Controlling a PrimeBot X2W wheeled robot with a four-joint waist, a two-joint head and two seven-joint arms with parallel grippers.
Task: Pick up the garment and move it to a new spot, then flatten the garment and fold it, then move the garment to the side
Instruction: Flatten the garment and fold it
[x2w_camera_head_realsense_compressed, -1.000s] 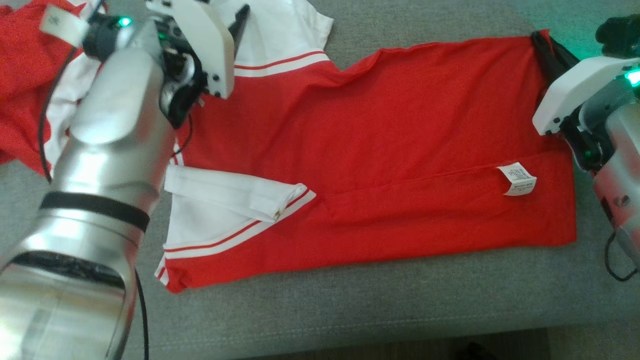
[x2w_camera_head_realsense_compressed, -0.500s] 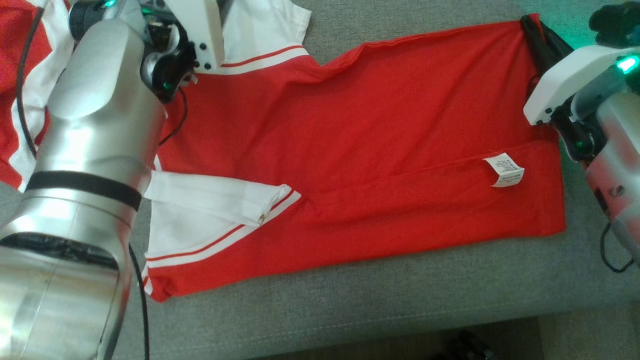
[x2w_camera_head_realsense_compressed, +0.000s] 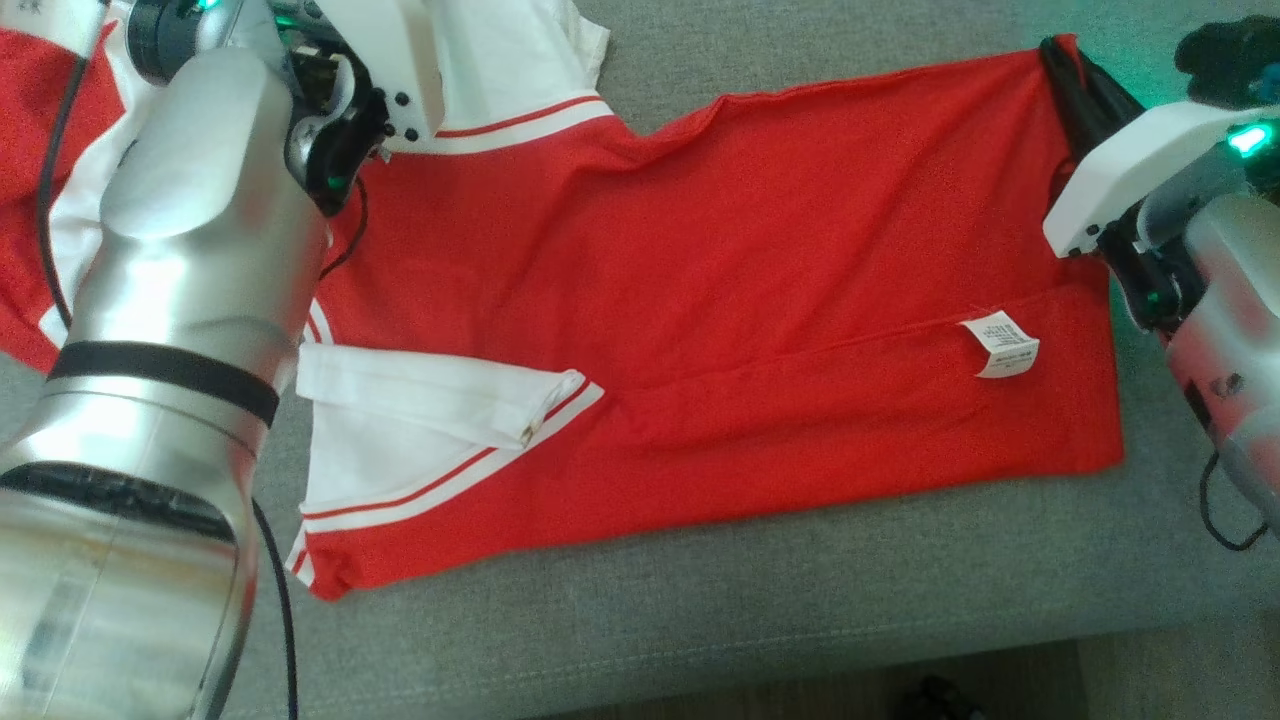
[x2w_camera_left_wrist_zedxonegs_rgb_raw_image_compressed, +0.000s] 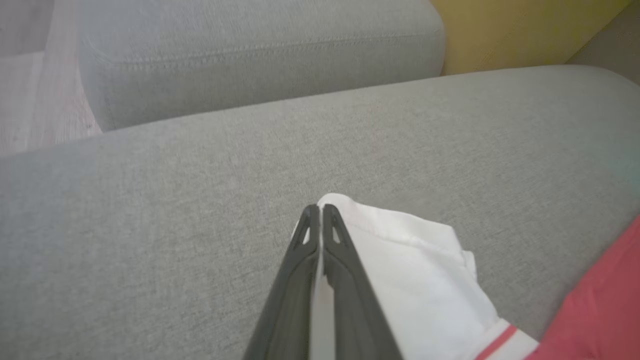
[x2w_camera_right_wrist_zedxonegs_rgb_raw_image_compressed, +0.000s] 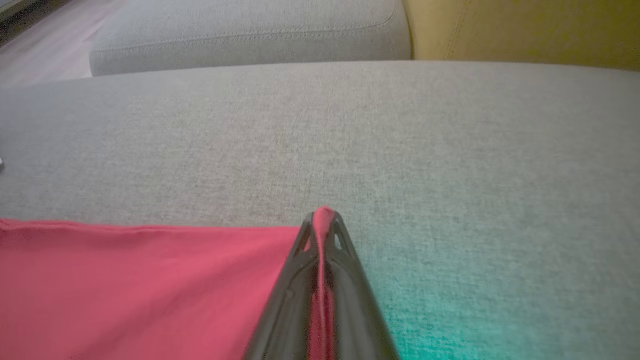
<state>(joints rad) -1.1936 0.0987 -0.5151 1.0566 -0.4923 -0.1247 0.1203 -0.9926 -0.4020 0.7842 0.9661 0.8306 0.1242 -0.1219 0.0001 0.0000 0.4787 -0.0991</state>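
Solid bright red on the garment (x2w_camera_head_realsense_compressed: 720, 300), no print on the body. Its sleeve (x2w_camera_head_realsense_compressed: 400, 440) is white, trimmed with a thin red stripe. On the garment's lower red panel there's a small white care label (x2w_camera_head_realsense_compressed: 1003, 345) with grey print. Under the garment, a flecked grey cushion (x2w_camera_head_realsense_compressed: 700, 620), tinted teal-green by the garment's far corner. Beyond it, a mustard-yellow panel (x2w_camera_left_wrist_zedxonegs_rgb_raw_image_compressed: 515, 30). The left end effector (x2w_camera_left_wrist_zedxonegs_rgb_raw_image_compressed: 320, 220) and right end effector (x2w_camera_right_wrist_zedxonegs_rgb_raw_image_compressed: 324, 220) are both charcoal, and the left arm (x2w_camera_head_realsense_compressed: 190, 250) is silver with a black band.
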